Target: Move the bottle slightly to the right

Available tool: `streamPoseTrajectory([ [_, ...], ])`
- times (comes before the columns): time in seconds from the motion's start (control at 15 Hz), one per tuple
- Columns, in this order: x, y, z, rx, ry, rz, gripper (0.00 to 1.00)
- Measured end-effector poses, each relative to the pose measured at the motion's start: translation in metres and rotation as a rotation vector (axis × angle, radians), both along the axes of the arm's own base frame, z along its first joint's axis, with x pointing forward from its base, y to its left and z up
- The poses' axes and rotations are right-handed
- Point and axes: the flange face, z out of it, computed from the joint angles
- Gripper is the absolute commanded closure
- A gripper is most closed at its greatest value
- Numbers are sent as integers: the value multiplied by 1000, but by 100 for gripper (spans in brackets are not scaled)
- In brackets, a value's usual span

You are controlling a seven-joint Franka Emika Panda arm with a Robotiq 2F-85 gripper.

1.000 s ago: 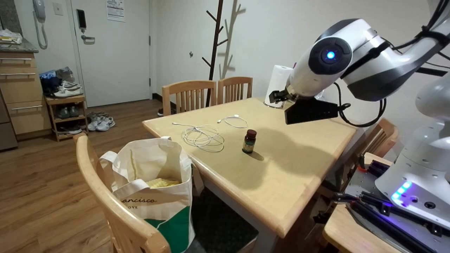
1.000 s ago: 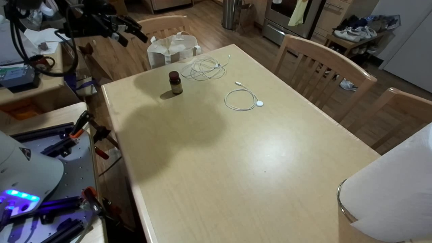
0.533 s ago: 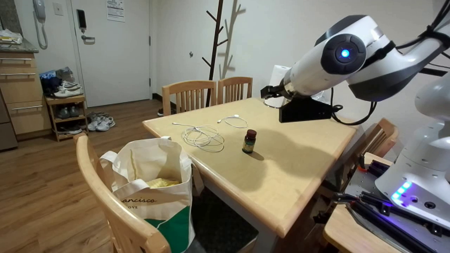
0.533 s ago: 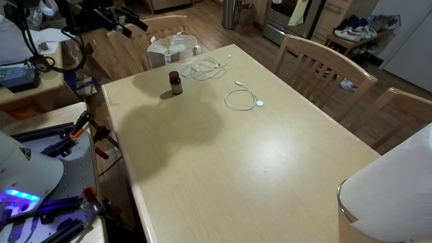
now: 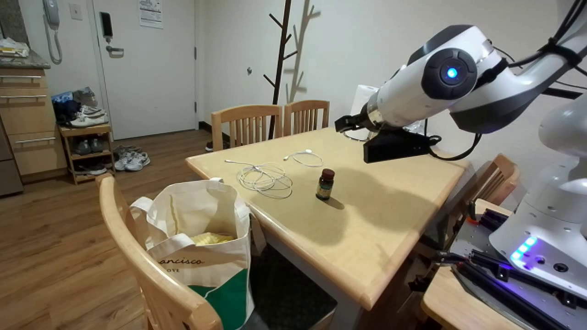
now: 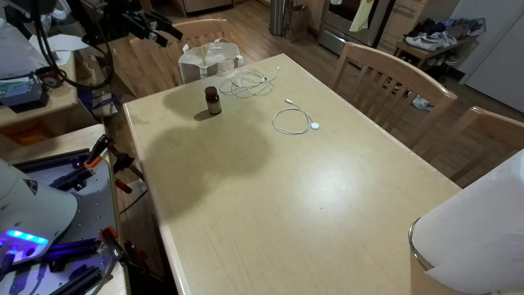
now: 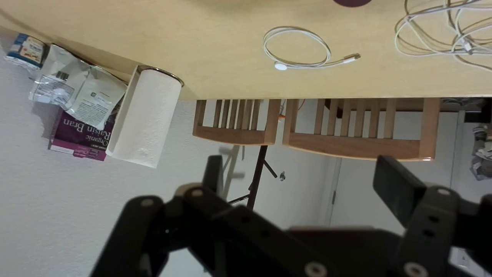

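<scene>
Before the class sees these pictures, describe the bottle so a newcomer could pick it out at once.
On the pale wooden table, find the larger white cable coil. Near that coil, not touching it, the bottle stands upright. Unlike that coil and the tall white paper roll, it is small and dark brown, with a reddish-brown cap.

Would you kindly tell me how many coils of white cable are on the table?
2: a large tangled coil near the tote bag, and a small loop with a white disc, farther from it. The tangled coil may hide another cable.
</scene>
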Motion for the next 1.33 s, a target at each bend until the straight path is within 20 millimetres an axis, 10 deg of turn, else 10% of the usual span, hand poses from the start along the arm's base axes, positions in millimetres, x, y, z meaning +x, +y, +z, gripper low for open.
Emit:
streamPoseTrajectory([
  [0.93, 5, -24, -60, 222, 154, 113, 0],
  [1.33, 28, -7, -134, 66, 239, 82, 0],
])
